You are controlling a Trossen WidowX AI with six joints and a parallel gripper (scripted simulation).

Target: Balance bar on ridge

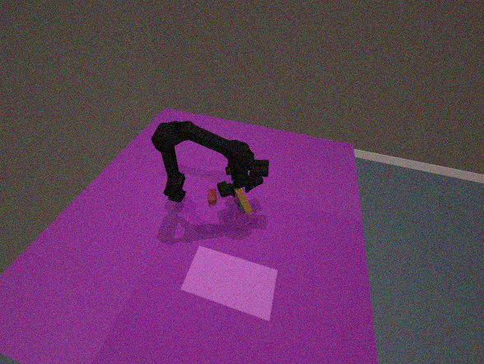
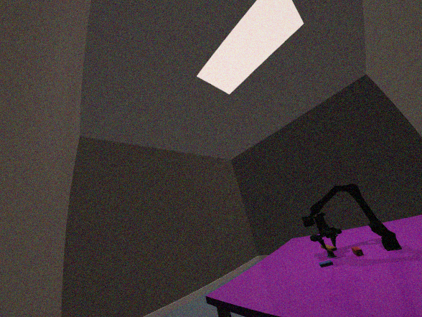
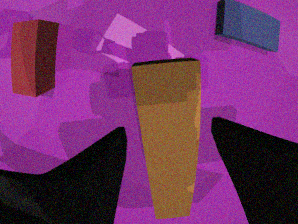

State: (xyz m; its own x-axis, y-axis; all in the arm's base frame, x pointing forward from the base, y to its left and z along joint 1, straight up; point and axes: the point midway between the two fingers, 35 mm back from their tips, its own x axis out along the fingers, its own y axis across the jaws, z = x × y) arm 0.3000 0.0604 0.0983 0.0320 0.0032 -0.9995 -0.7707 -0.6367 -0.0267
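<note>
Our black jaws [image 1: 244, 190] [image 2: 331, 247] stand parted well over halfway, holding nothing; between them, apart from both, is the long yellow-orange rectangular bar [image 1: 243, 200] [image 2: 329, 247] [image 3: 168, 140]. Nearby on our purple tabletop [image 1: 321, 247] [image 2: 305, 287] [image 3: 260, 90] lie a red block [image 1: 211, 196] [image 2: 357, 250] [image 3: 33, 58] and a blue block [image 2: 326, 264] [image 3: 250, 26].

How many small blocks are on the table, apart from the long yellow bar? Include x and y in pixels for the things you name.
2 plain to see: a red block [image 1: 211, 197] [image 2: 357, 251] [image 3: 31, 57] and a blue block [image 2: 326, 264] [image 3: 251, 26], on opposite sides of the bar. Only purple tabletop and shadow show under the bar.
</note>
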